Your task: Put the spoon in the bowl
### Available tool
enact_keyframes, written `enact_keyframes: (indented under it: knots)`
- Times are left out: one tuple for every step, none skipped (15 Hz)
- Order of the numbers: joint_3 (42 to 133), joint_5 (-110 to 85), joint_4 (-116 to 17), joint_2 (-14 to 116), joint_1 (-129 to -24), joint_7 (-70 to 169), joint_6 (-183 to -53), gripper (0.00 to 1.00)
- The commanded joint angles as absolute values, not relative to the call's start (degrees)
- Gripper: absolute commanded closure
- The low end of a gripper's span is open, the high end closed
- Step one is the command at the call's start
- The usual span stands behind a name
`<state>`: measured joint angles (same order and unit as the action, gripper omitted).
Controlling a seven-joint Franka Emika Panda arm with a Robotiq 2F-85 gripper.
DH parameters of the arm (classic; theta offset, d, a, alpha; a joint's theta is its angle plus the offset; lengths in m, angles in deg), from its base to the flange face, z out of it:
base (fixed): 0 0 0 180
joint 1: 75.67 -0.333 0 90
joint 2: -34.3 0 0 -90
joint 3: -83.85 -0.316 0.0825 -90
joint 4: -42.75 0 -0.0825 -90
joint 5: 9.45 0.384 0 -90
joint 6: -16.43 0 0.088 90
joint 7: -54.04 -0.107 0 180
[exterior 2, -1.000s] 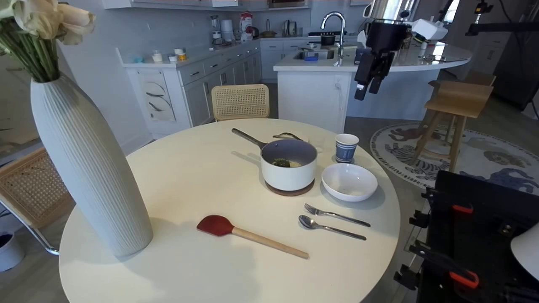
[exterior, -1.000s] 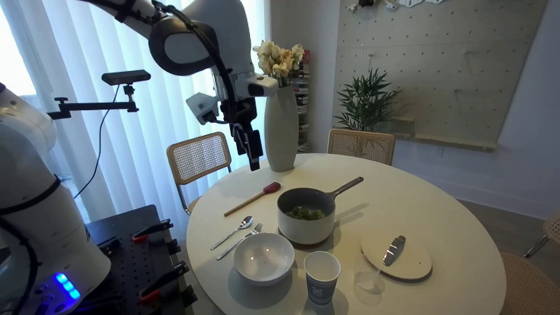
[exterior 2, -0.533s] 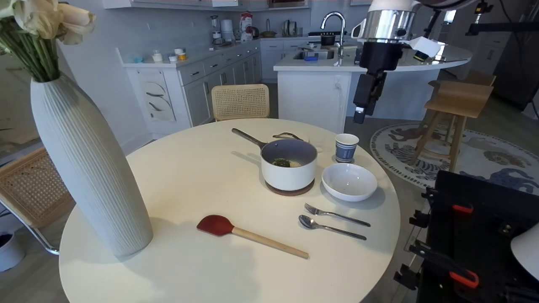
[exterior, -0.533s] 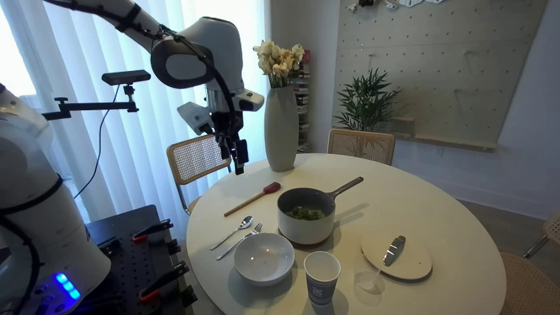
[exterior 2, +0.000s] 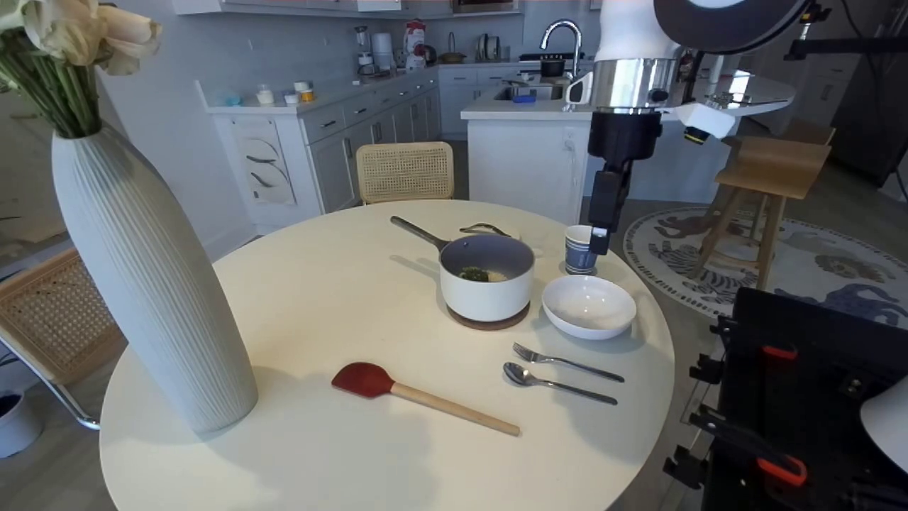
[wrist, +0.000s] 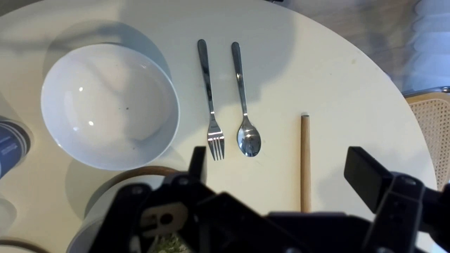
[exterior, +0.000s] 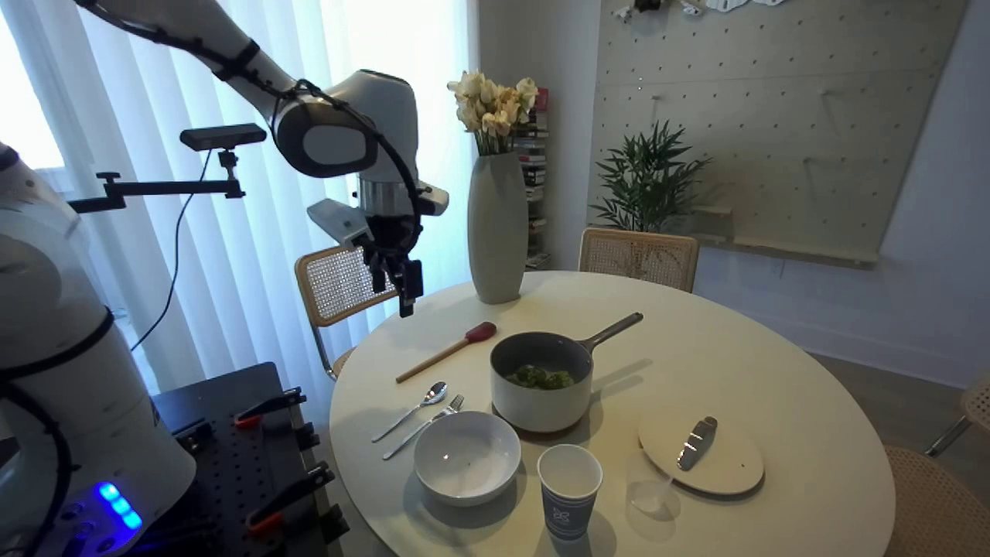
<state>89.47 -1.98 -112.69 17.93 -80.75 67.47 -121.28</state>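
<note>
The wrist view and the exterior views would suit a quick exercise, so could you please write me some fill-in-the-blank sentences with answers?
In the wrist view, the slim silver metal fork lies ____ the round white bowl and the slim silver metal spoon.
The black two-fingered gripper is ____, not shut.
In an exterior view, the long wooden-handled spatula has a ____ head.
Missing words: between; open; red.

Above my silver collar point(exterior 2: 633, 84) I am mostly white, strung with black cable point(exterior: 405, 172); beside the collar sits my yellow-marked white housing point(exterior 2: 711, 119); below the collar, my black gripper point(wrist: 277, 163) ends in two blocky fingers point(wrist: 367, 179).
</note>
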Motion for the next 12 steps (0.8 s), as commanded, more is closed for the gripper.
enact_keyframes:
  knots:
    - [88.16,1.28,-114.03,22.10,-82.00,70.18,-127.32,0.00]
    - [88.08,2.20,-114.45,23.36,-82.45,71.12,-129.38,0.00]
    - [87.97,3.16,-114.69,24.76,-82.86,72.26,-131.41,0.00]
    - [87.96,4.63,-114.80,26.09,-83.29,73.69,-133.00,0.00]
    - [87.96,6.40,-114.77,27.46,-83.70,75.67,-134.42,0.00]
    - [87.94,8.46,-114.57,28.90,-84.02,77.85,-135.49,0.00]
    - [87.71,10.49,-114.22,30.47,-84.14,79.96,-136.50,0.00]
    - [87.39,12.63,-113.82,32.07,-84.22,82.20,-137.33,0.00]
    - [86.86,14.31,-113.37,33.60,-84.03,84.12,-137.95,0.00]
    - [86.17,16.03,-112.86,35.19,-83.72,86.18,-138.60,0.00]
    - [85.35,17.09,-112.37,36.62,-83.26,87.52,-139.12,0.00]
    - [84.38,17.66,-111.89,38.38,-82.82,88.42,-140.39,0.00]
